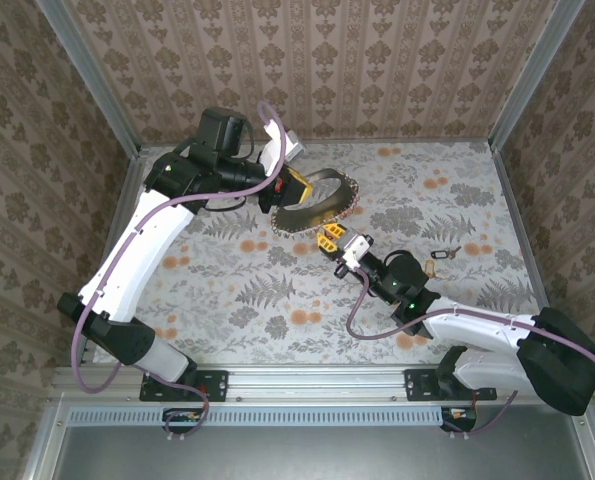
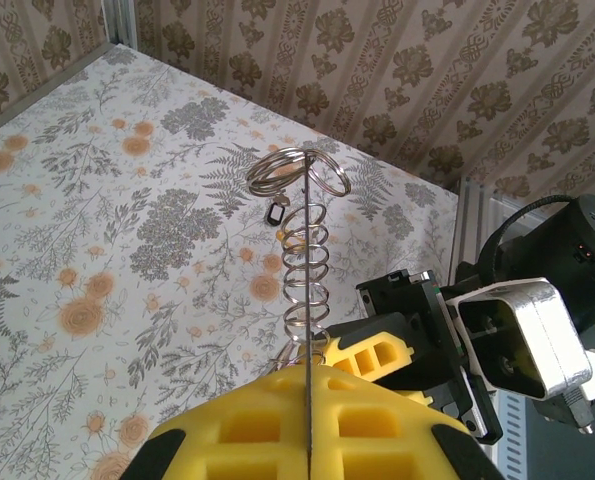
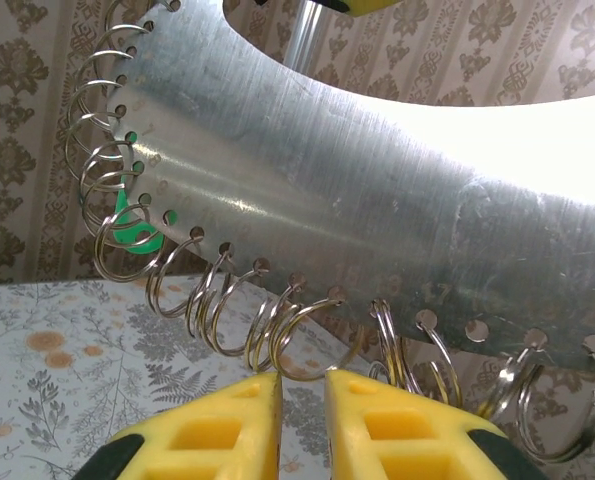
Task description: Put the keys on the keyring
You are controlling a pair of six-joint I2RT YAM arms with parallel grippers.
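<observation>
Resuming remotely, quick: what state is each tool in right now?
Left tool: closed on the ring-edged metal plate.
Right tool: slightly open, holding nothing.

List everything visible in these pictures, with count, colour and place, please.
table: one, grey and orange floral cloth
walls: brown patterned wallpaper, around the table
keyring plate: one, silvery, held in the air
split rings: many, silvery, in holes along the plate's edge
green key head: one, green, among the rings near one end
keys: small dark cluster, count unclear, on the table's right side
left gripper: one, yellow, shut on the plate
right gripper: one, yellow, slightly apart, just under the rings
</observation>
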